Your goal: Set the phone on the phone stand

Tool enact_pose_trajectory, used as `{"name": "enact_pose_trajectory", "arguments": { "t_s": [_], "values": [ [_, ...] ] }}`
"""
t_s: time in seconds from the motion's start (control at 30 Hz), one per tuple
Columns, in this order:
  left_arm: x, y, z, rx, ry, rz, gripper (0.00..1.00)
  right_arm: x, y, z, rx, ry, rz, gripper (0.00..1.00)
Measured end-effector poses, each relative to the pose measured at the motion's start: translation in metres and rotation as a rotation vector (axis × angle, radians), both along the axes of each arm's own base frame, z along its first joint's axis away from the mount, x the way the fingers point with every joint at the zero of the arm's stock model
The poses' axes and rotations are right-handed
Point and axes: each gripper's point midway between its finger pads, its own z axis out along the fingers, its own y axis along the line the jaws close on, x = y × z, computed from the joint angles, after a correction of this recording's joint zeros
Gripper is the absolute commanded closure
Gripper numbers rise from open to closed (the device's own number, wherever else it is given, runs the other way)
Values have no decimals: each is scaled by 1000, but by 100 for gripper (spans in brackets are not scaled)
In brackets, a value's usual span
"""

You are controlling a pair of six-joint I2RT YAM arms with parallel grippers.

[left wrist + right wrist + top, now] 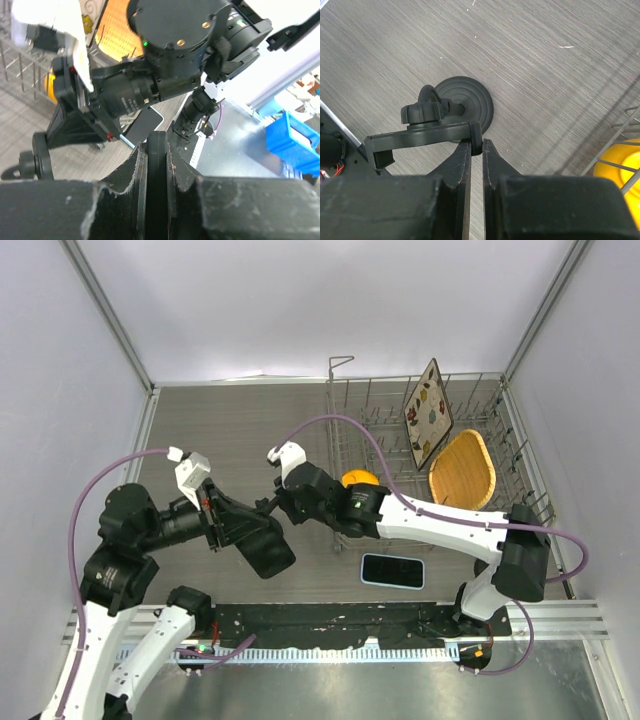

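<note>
A: What takes up the most room?

B: The grey wood-grain table [230, 430]. At its back right stands a wire dish rack [335, 420].

A: Anything in the rack?

B: A patterned board [428, 412] stands on edge, and a woven yellow plate [463, 470] leans beside it. Something round and yellow [358, 480] sits at the rack's front left corner.

A: And the arms?

B: The right arm [440, 520] reaches leftward across the front of the rack. The left arm [150, 530] points right, so the two heads come close together near the middle of the table.

A: Where is the phone?

B: The phone [392, 570] lies flat on the table with its dark screen up. It is just in front of the right arm, toward the near edge, and apart from both grippers.

A: And the stand?

B: The phone stand [427, 120] is left of the rack, a black piece with a ribbed round base, a knob and a cradle bar. It is well apart from the phone.

A: Is anything holding it?

B: Yes, the right gripper [476, 145] has its fingers pinched on the end of the cradle bar.

A: The other one?

B: The left gripper [157, 142] has its fingers closed on something dark and flat. It hangs near the stand and points toward the right arm's wrist.
</note>
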Motion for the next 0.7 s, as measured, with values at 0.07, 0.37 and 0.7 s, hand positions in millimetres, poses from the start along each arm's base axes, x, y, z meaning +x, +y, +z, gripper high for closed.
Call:
{"name": "enact_pose_trajectory", "arguments": {
  "t_s": [0.07,0.37,0.7],
  "values": [
    [1,-4,7,4,-46,-47,100,-1,-2,0,-7,8,17,99],
    [-1,-15,20,35,-288,-222,100,4,-11,-1,4,52,67,99],
    [20,-34,3,21,-414,-362,100,2,-13,-2,21,105,241,99]
  ]
}}
